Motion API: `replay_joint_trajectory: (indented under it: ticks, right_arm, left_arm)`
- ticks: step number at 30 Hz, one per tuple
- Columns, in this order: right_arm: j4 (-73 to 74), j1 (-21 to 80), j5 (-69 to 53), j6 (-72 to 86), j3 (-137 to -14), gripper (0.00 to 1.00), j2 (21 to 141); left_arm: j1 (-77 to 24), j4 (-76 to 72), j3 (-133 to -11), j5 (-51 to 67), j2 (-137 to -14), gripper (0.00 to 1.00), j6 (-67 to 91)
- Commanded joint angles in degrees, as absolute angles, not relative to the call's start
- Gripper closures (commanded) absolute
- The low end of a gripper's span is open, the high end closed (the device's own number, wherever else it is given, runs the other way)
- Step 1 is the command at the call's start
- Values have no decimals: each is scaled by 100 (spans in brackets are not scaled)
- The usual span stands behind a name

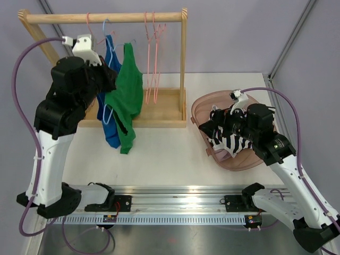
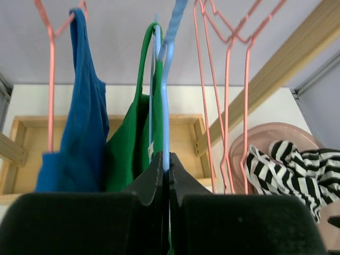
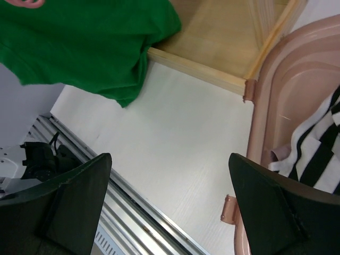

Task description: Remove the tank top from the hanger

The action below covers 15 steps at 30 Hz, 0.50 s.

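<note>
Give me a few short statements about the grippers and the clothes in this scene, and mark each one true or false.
1. The left gripper is shut on the thin light blue hanger. True.
2. The black-and-white striped garment lies in the round pink plastic basket. True.
3. The right gripper holds the striped garment. False: the right gripper is open and holds nothing.
4. The green tank top lies flat on the table. False: it hangs on the light blue hanger at the wooden rack.
</note>
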<state>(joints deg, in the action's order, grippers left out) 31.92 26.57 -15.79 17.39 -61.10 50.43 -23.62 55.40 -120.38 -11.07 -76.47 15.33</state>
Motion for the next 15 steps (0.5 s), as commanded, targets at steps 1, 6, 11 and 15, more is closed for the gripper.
replay_joint_trajectory:
  ticks: [1,6,11,15]
  right_arm:
    - [2332,2646,-2345,2046,-5925,1,4931]
    - [1189,2654,-3276,2671,-5283,1,4939]
    - [-612,2654,-3419,3646,-4282,1,5124]
    - [-2002,2864,-3394,4271,-3639,1,5544]
  left_arm:
    - [-2461,4958,-10922,-870,-6805,100,1889]
    - [-2540,4607,-9222,-396,-5436,100,2214]
    - [-2549,4386,-7614,-46,-4221,100,2627]
    - [-2549,4289,-6481,605,-3490,100,2943]
